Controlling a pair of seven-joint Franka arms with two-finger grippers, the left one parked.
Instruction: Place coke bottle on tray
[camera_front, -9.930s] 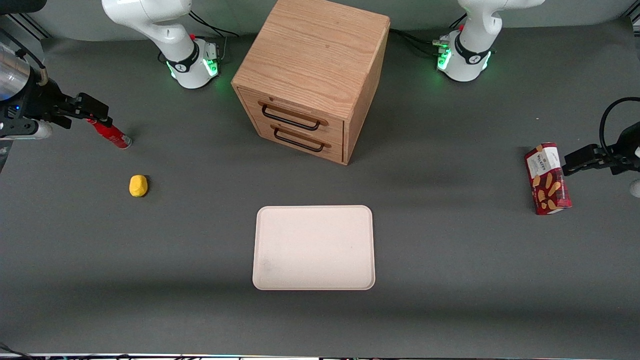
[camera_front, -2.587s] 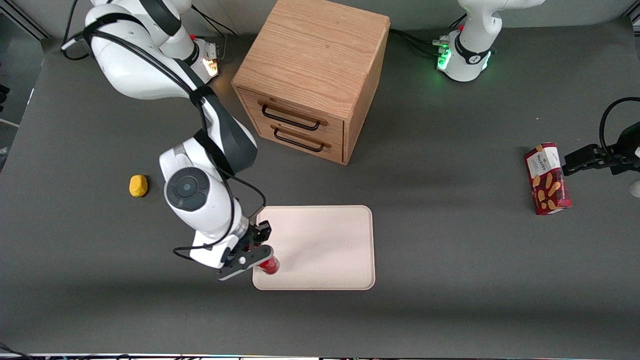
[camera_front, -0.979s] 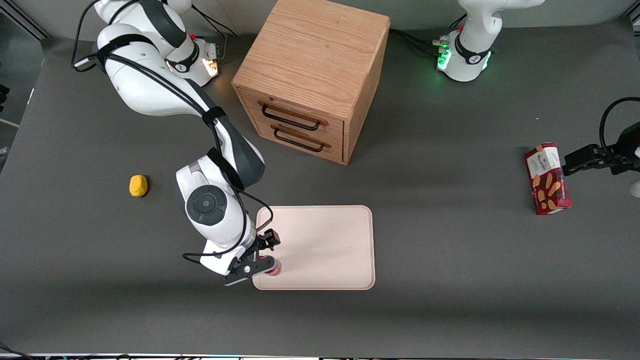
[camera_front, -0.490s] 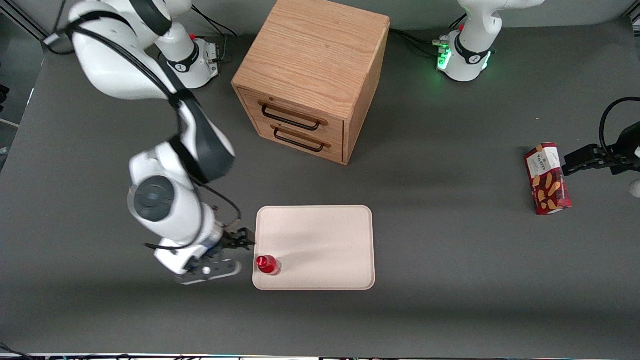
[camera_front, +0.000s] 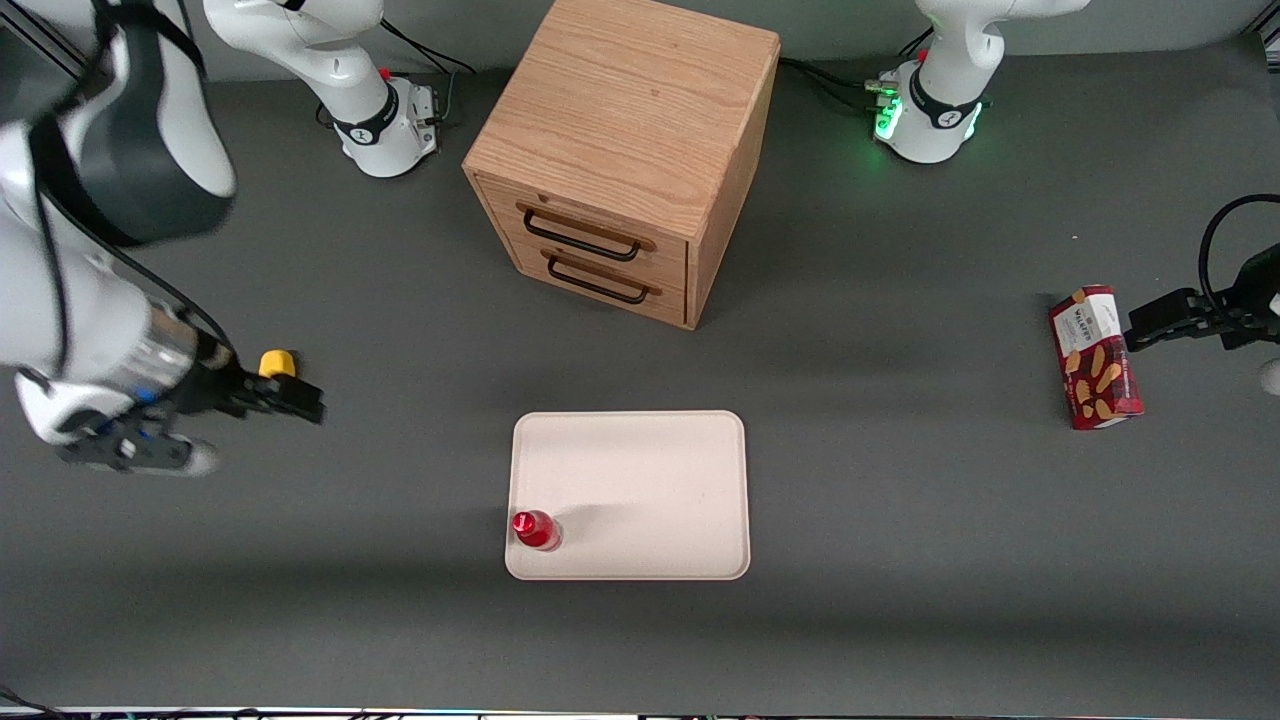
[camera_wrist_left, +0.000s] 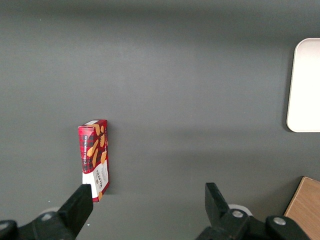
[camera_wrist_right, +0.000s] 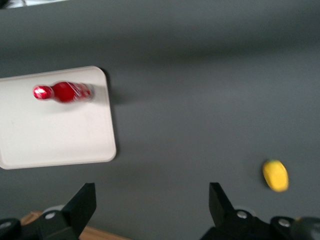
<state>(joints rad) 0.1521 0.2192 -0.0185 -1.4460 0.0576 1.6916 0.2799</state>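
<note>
The coke bottle (camera_front: 535, 530), small and all red, stands upright on the tray (camera_front: 640, 480), in the tray's corner nearest the front camera toward the working arm's end. The tray is flat, pale cream-pink, with a low rim. My right gripper (camera_front: 305, 402) is open and empty. It hangs above the bare table well away from the tray, toward the working arm's end, beside a yellow object. The right wrist view shows the bottle (camera_wrist_right: 64, 92) on the tray (camera_wrist_right: 55, 135), with my open gripper (camera_wrist_right: 152, 202) over grey table.
A small yellow object (camera_front: 277, 360) lies on the table just by the gripper; it also shows in the right wrist view (camera_wrist_right: 275, 175). The wooden two-drawer cabinet (camera_front: 625, 150) stands farther from the camera than the tray. A red biscuit box (camera_front: 1095, 357) lies toward the parked arm's end.
The gripper has let go of the bottle, which stays upright on the tray. The arm has risen and swung away from the tray toward its own end of the table.
</note>
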